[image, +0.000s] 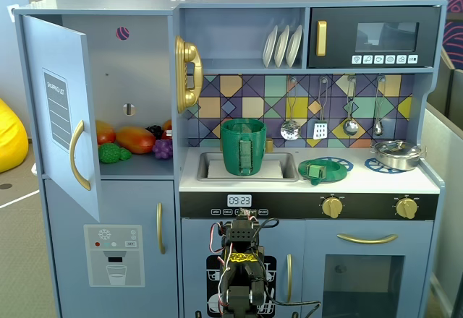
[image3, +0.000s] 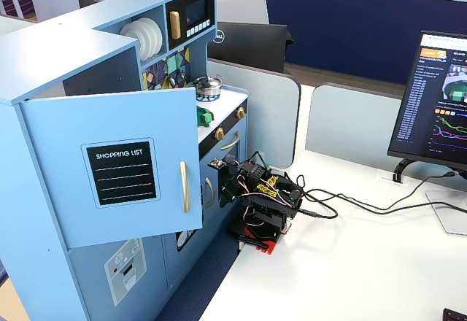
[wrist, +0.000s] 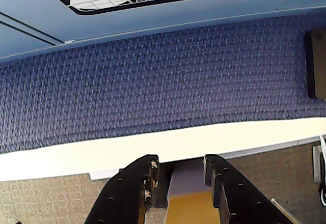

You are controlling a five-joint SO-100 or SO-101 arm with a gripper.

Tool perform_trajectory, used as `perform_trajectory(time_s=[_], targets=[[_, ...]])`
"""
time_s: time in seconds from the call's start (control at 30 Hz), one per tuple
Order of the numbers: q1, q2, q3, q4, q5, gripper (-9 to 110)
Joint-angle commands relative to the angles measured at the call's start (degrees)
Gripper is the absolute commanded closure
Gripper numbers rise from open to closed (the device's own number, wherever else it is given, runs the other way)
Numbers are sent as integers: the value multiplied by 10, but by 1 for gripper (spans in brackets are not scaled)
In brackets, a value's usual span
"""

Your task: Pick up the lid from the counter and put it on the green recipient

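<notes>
- The lid (image: 317, 170) lies flat on the counter (image: 362, 181) in a fixed view, resting on the blue burner ring (image: 334, 164) just right of the sink (image: 210, 166), its knob toward the front edge.
- In the other fixed view only a green edge of the lid (image3: 205, 117) peeks out past the open fridge door (image3: 117, 164).
- The green recipient (image: 243, 146) stands upright inside the sink, ribbed handle strip facing the camera, mouth open; it is left of the lid and apart from it.
- A shiny silver pot (image: 397, 153) with its own lid sits on the far right burner, well apart from the green lid.
- Behind the counter hang utensils (image: 290, 126) against a coloured tile backsplash.
- My arm (image: 241, 274) is folded low in front of the kitchen's lower doors, well below the counter; it stands on the white desk (image3: 350, 263).
- In the wrist view my gripper (wrist: 180, 167) points down over the desk's edge toward the blue carpet (wrist: 153, 86), its two fingers (wrist: 137, 188) parted by a modest gap and holding nothing.
</notes>
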Motion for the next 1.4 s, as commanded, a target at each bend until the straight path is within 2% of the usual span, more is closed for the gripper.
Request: perform_trajectory(time_s=[0.0, 0.37, 0.47, 0.57, 0.73, 0.83, 0.97, 1.07, 1.17, 1.37], targets=[[39, -3, 9, 101, 16, 101], [43, -4, 8, 91, 16, 101], [96, -12, -5, -9, 10, 101], [157, -76, -65, -164, 28, 101], [246, -216, -207, -403, -78, 100], [289, -266, -260, -529, -97, 92], [329, -290, -250, -717, -83, 72], [343, -290, -230, -788, -76, 63], [350, -293, -227, -804, -69, 58], [359, -330, -239, -840, -70, 56]])
